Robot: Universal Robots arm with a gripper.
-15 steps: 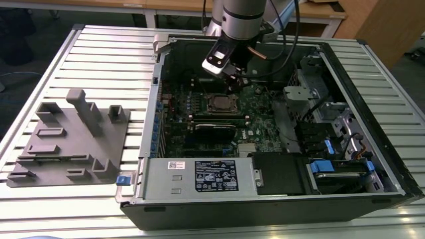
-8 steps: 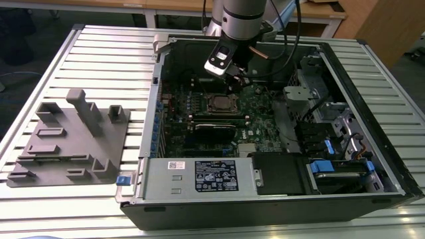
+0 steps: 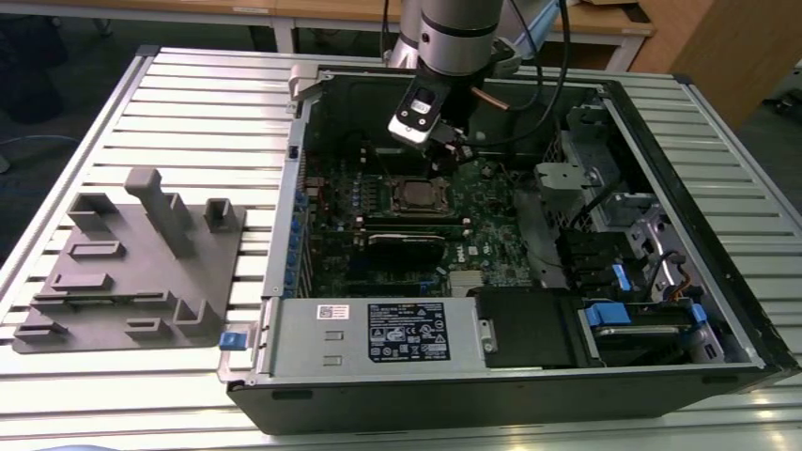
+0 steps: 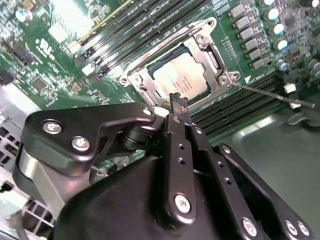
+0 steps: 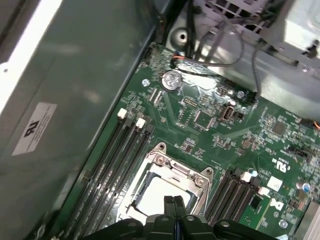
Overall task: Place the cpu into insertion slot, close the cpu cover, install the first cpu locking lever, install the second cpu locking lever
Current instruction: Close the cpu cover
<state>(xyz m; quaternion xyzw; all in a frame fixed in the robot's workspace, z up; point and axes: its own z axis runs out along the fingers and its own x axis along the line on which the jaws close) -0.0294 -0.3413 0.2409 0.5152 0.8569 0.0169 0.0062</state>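
Gripper with its fingers pressed together, holding nothing, just above the covered cpu.

In the second wrist view the black gripper point(image 4: 177, 99) hangs over one edge of the small square cpu point(image 4: 181, 80), whose dull silver-grey top shows through the window of the thin silvery square cpu cover point(image 4: 201, 47) lying flat on it. The cpu sits in the silver-rimmed insertion slot point(image 3: 420, 195), upper middle of the exterior view, inside the open black computer case point(image 3: 501, 409) on the slatted metal counter point(image 3: 188, 103). A thin metal rod point(image 4: 270, 94) juts from the socket's corner. The fingers hide the cover's near edge; I cannot tell whether they touch it.
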